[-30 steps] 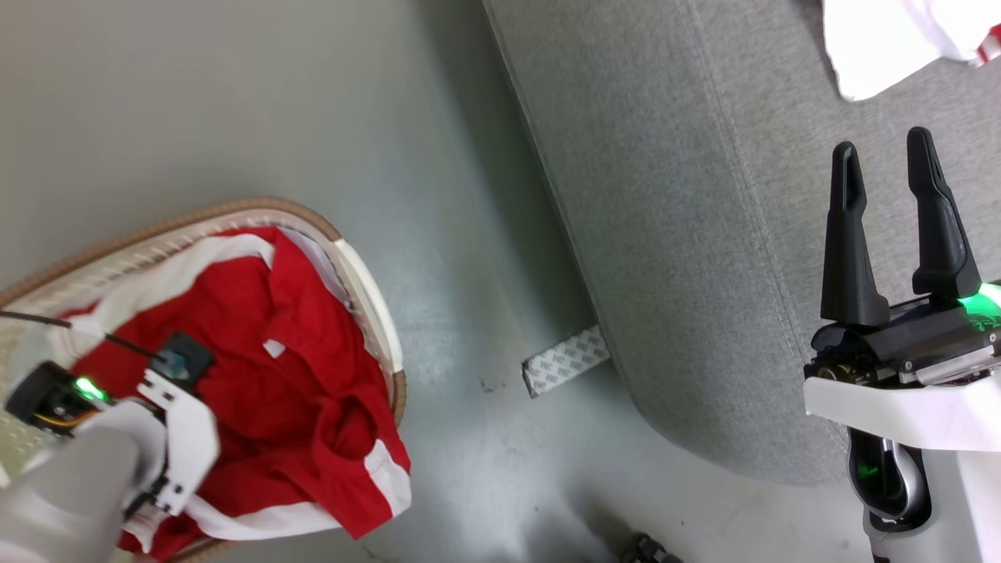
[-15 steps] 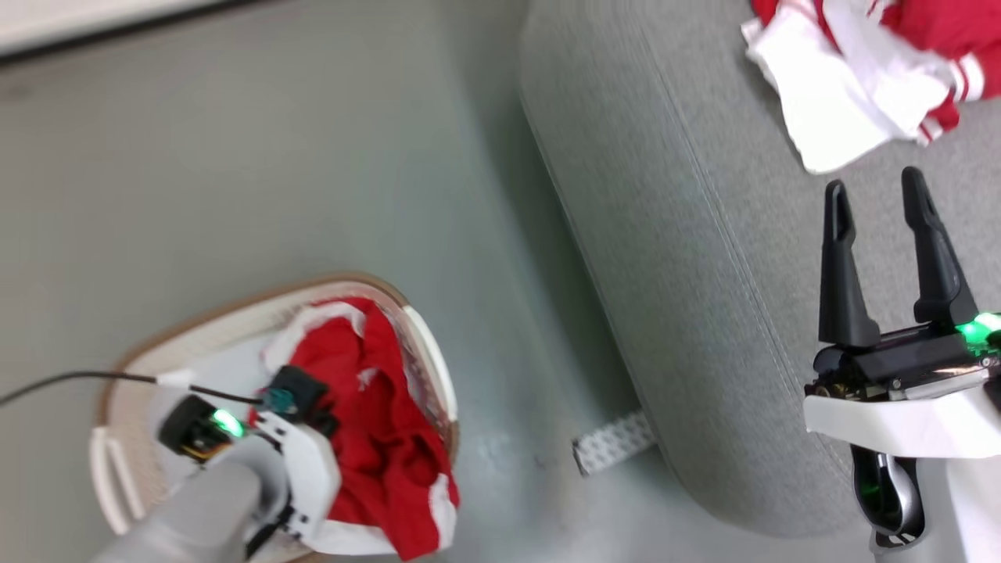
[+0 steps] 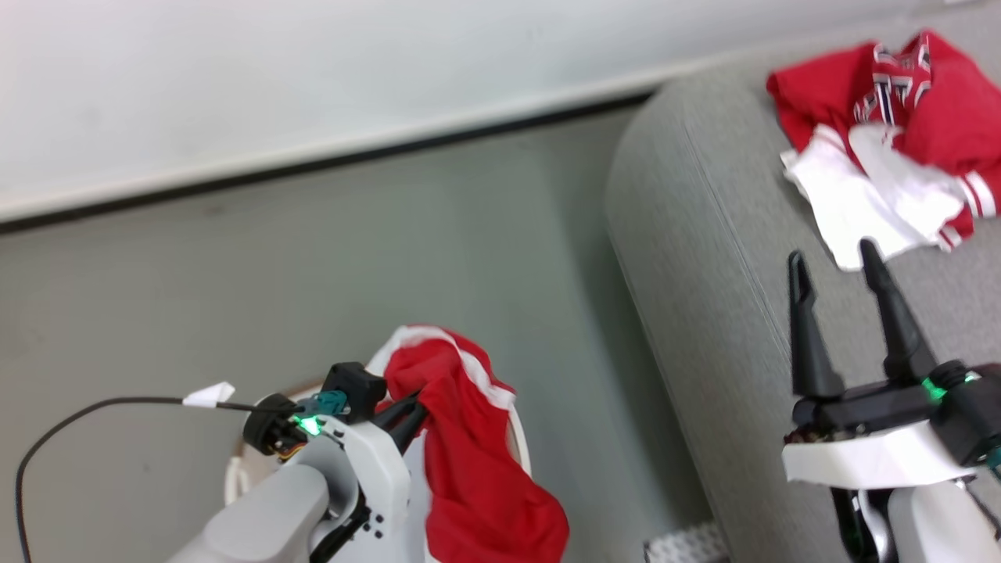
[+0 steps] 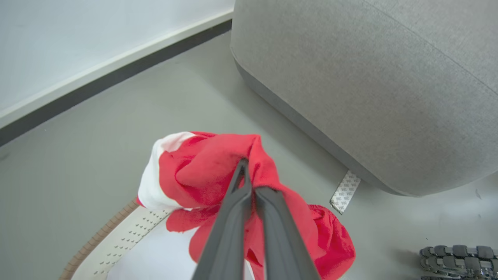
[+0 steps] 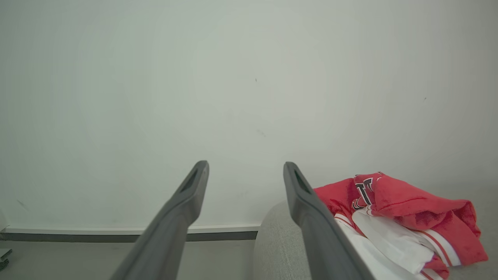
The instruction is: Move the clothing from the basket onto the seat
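Now, your left gripper [image 4: 249, 181] has its jaws pressed together on a red jersey [image 4: 202, 167], which drapes from the tips down over the basket [image 4: 128, 229] beneath them. The seat [image 4: 369, 77] lies ahead and to the right of those jaws. Your right gripper [image 3: 830, 258] stands spread above the seat, with a second jersey [image 3: 884, 156] lying just beyond its tips.

The grey floor [image 3: 313, 258] carries the basket [image 4: 132, 229] and the seat [image 3: 704, 274], where crumpled clothing [image 3: 884, 156] lies.

Bright, even light, soft shadow beside the seat [image 3: 704, 313], slight blur
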Motion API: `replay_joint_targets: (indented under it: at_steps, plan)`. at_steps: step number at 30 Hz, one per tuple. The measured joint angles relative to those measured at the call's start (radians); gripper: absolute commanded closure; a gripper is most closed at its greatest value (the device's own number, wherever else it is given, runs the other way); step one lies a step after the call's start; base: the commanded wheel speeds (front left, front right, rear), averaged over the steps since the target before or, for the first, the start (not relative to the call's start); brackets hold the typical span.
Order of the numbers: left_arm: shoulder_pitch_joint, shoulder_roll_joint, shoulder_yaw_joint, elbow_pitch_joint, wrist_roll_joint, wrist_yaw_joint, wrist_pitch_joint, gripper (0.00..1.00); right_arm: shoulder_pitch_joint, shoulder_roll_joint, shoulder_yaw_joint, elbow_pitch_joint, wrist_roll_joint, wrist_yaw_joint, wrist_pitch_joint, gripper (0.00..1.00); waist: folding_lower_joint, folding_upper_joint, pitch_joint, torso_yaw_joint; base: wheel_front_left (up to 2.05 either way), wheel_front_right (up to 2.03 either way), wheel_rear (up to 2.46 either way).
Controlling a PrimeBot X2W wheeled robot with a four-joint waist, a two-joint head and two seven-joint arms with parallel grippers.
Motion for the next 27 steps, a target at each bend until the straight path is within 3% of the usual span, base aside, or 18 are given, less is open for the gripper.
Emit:
replay_joint_targets:
  at_steps: [16, 27]
  plan:
    - [0.093, -0.007, 0.265, -0.275, 0.099, 0.023, 0.0, 1.0, 0.084, 0.0, 0.081, 0.081, 0.029, 0.0, 0.0, 0.0, -0.0001, 0.0, -0.212, 0.125, 0.0, 0.0, 0.0]
    - [0.102, 0.005, 0.348, -0.414, 0.084, 0.031, 0.0, 1.0, 0.109, 0.0, 0.139, 0.106, 0.062, 0.0, 0.0, 0.0, -0.0001, 0.0001, -0.271, 0.174, 0.0, 0.0, 0.0]
